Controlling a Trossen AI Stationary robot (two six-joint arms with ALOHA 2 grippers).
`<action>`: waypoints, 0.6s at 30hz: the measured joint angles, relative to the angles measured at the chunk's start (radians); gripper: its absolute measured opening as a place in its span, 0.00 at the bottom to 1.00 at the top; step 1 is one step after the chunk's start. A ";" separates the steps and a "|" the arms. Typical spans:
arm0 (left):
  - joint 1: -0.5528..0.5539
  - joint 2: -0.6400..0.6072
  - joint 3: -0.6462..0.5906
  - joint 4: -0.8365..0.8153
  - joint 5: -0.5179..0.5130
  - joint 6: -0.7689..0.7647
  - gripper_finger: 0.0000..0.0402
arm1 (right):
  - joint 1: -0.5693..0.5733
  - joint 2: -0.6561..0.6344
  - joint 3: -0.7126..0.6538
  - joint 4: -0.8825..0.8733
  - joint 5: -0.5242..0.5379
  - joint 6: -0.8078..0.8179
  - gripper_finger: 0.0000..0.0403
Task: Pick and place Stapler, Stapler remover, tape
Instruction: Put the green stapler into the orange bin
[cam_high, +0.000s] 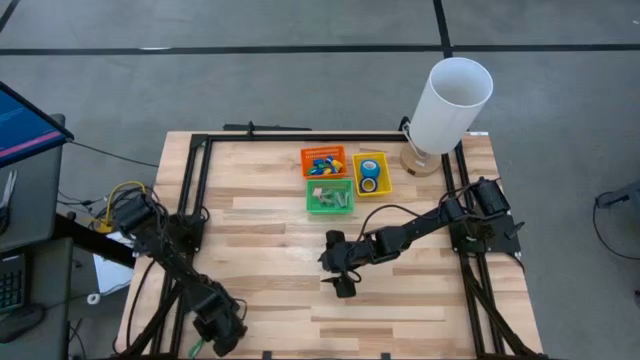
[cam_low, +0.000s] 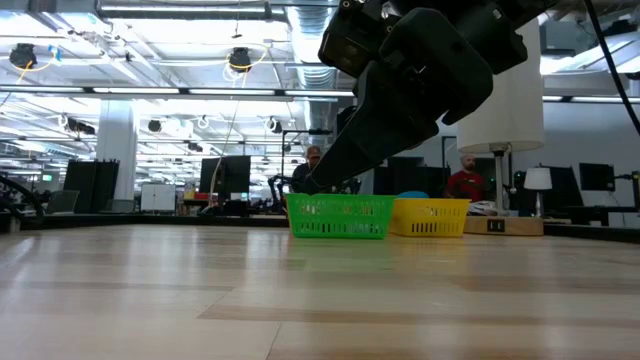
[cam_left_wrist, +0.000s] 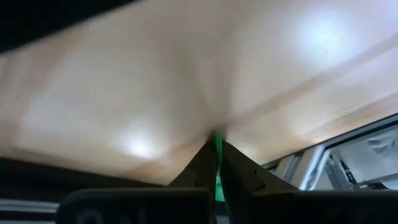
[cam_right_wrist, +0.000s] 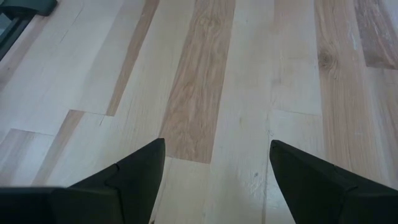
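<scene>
Wooden planks of pale and darker grain make up the desk (cam_high: 270, 240), and three small baskets sit in a cluster toward its far edge, beside the base of a tall white cylinder (cam_high: 450, 105). An orange basket (cam_high: 323, 160) holds a jumble of small coloured pieces. Just beside it, a yellow basket (cam_high: 371, 174) holds the tape (cam_high: 369, 170), two blue rings lying next to each other. A green basket (cam_high: 330, 196) touches both and holds pale items too small to tell.

From the right side of the desk the right arm reaches toward the middle, well short of the baskets; its right pincer (cam_high: 343, 284) hangs over bare wood with its fingers (cam_right_wrist: 134, 171) spread wide apart and nothing between them. Folded back at the near left corner, the left arm keeps its left pincer (cam_high: 218, 332) low, fingers pressed together with a thin green strip held between them.

People stand in the room behind the desk.
</scene>
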 joint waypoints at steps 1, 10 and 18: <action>0.016 0.000 0.000 -0.011 -0.006 0.029 0.01 | 0.000 0.000 0.000 0.000 0.000 0.000 0.70; 0.228 -0.124 -0.002 -0.086 -0.407 0.329 0.00 | 0.003 -0.023 0.000 -0.136 0.005 0.053 0.70; 0.522 -0.380 -0.006 -0.112 -0.769 0.726 0.00 | 0.051 -0.114 0.001 -0.277 0.165 0.108 0.70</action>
